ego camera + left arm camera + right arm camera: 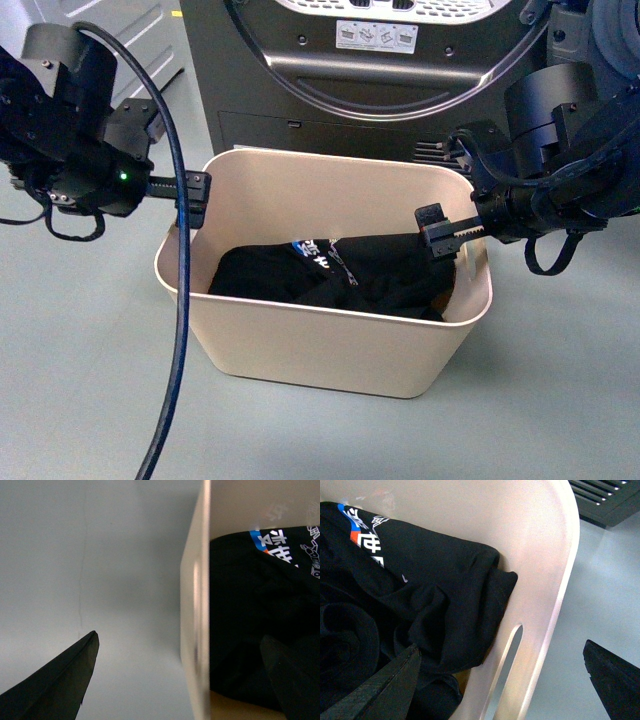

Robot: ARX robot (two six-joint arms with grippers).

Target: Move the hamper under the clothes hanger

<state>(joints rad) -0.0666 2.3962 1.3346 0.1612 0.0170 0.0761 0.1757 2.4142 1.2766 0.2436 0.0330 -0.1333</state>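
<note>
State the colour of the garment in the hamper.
The garment is black with white, blue and orange print, clearest in the right wrist view.

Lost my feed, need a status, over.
Left gripper open, astride hamper wall. Right gripper open, astride opposite wall. Hamper on floor, black clothes inside. Clothes hanger not in view.

Smooth grey-green floor (pixel 80 400), dark grey front-loading machine (pixel 400 110) behind, under even light

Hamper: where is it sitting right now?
Front view, centre: the hamper stands on the grey floor before the dark machine, between the left gripper and right gripper, which straddle its side walls.
</note>
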